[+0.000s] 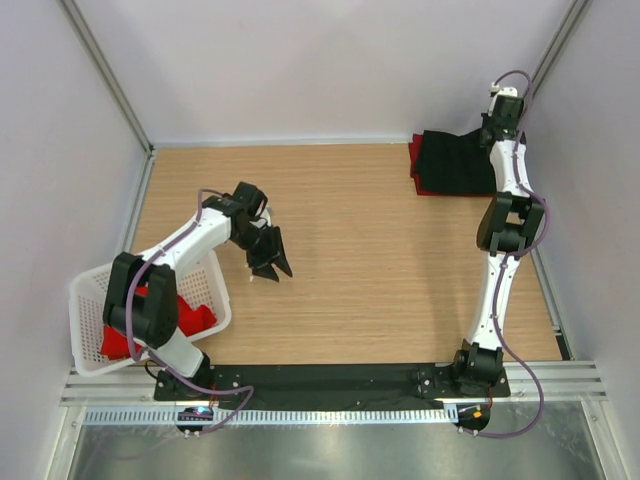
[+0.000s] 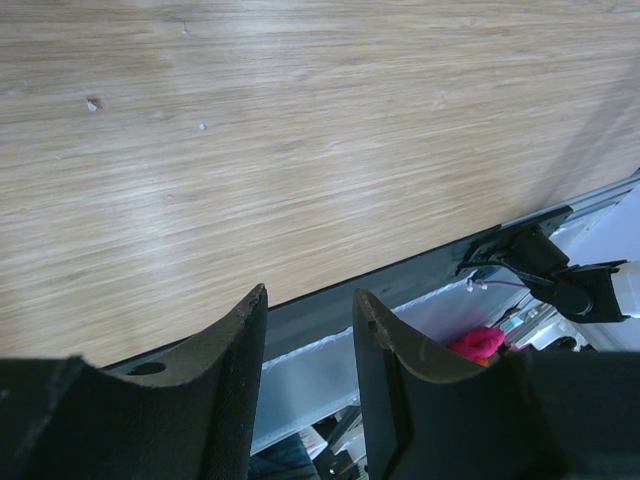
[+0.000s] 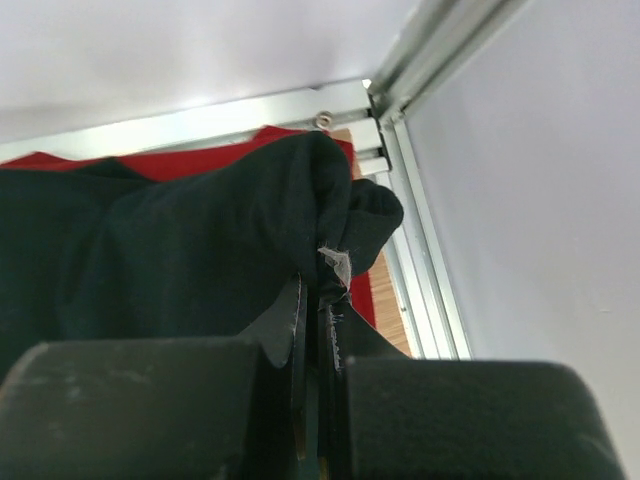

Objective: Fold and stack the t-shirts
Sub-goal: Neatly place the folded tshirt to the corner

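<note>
Black t-shirt point(image 1: 455, 160): soft, limp cotton, laid over a red t-shirt point(image 1: 416, 172) at 1 o'clock on the worktop point(image 1: 350, 250). Edge is pinched in the clenched right tool point(image 3: 318, 290). Hems are judged the best hold. Left tool point(image 1: 270, 262): parted, empty, at 9 o'clock.

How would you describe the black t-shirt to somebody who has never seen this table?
Look at the far right corner of the wooden table. A black fabric t-shirt lies there on top of a red t-shirt. It is the only black garment in view.
</note>
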Controlling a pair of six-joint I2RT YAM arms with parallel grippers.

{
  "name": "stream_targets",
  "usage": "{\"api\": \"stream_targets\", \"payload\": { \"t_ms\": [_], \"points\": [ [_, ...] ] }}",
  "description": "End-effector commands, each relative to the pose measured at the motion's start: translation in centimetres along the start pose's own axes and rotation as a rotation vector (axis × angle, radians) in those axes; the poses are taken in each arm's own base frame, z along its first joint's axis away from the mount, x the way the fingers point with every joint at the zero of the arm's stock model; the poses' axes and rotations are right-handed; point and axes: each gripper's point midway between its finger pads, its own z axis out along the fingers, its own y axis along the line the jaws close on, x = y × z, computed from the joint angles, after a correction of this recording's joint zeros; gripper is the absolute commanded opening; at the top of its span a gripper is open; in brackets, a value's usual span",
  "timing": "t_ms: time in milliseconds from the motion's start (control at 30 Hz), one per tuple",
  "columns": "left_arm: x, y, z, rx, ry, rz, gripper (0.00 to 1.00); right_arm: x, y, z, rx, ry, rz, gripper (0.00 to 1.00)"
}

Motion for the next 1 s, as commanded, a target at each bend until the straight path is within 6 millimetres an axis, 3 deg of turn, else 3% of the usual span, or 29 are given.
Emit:
{"api": "stream_targets", "payload": {
  "t_ms": [0,100,200,233,300,433,567,600,900,967],
  "points": [
    [-0.7,-0.7,-0.6,0.008,-0.015,0.011,0.41,-2.8,-1.1,0.3,0.015,-0.107,0.044,0.01],
    [-0.7,-0.6,-0.6,0.001,-0.016,0.009,0.41,-2.2,-1.3,1.3,0.017,-0.108,0.052,0.01],
    [-0.7,-0.4,-0.6,-0.008,-0.014,-0.002,0.41,-1.3,-1.7,1.9,0.044,-0.095,0.065,0.14],
    [-0.6,-0.5,-0.7,-0.007,-0.016,-0.001,0.41,-1.3,-1.9,2.0,0.059,-0.094,0.074,0.26],
    [-0.6,-0.7,-0.8,-0.002,-0.021,-0.009,0.41,-1.4,-3.2,1.7,0.132,-0.094,0.088,0.31],
    [-0.4,-0.2,-1.4,-0.032,-0.034,0.006,0.41,-2.3,-4.6,0.3,0.196,-0.087,0.1,0.5],
    [-0.2,-0.6,-1.7,-0.01,-0.046,0.003,0.41,-2.9,-5.8,-1.4,0.248,-0.07,0.132,0.56],
    [-0.2,-0.6,-1.9,-0.01,-0.057,0.008,0.41,-3.7,-6.1,-2.2,0.253,-0.079,0.145,0.62],
    [0.0,-1.7,-2.5,0.062,-0.1,0.004,0.41,-5.2,-4.5,-5.4,0.159,-0.064,0.283,0.86],
    [0.0,-2.0,-3.0,0.074,-0.121,0.014,0.41,-5.4,-4.2,-6.3,0.143,-0.056,0.31,0.86]
  ]
}}
